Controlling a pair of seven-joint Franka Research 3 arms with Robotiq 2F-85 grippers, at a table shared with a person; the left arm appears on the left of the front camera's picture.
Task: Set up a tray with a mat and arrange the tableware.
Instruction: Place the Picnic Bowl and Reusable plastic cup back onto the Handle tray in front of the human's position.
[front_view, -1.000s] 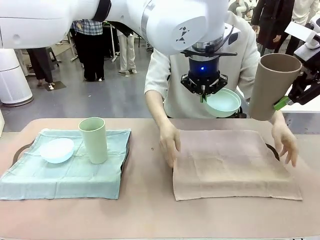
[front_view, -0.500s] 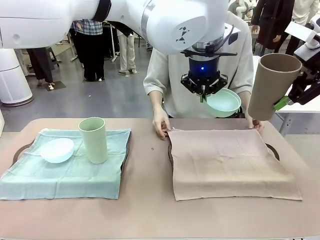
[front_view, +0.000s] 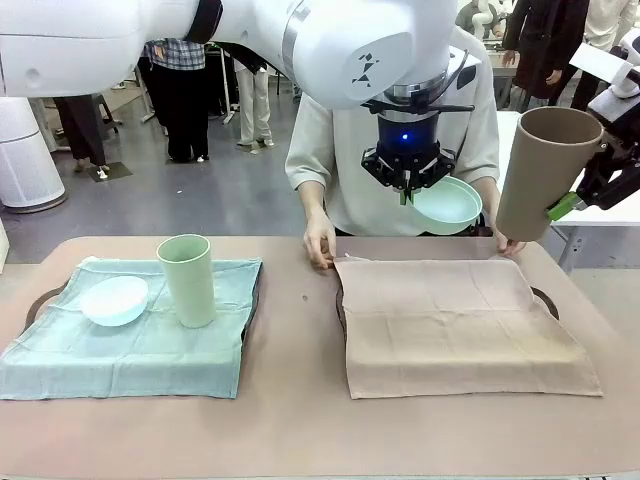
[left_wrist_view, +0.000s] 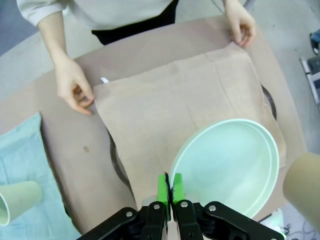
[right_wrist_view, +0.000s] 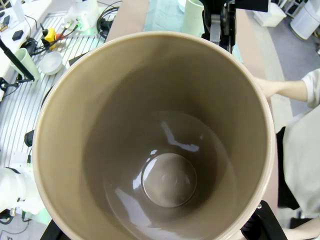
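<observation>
Beside tan mat (front_view: 462, 325), person's hands (front_view: 319, 243)

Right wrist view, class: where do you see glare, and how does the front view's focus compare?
Right wrist view: bright glare patches on the glossy inside bottom of the tan-brown cup. Front view: table and brown mat sharp, no glare; the near left arm looms large.

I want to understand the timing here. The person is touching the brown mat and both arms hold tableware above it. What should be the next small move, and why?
Probably wait a moment. The person's hands pinch the far corners of the brown mat, so it looks unsettled. The left gripper holds the mint bowl by its rim, and the right gripper holds the tan cup, both above it. Once the hands leave, lower the bowl.
</observation>
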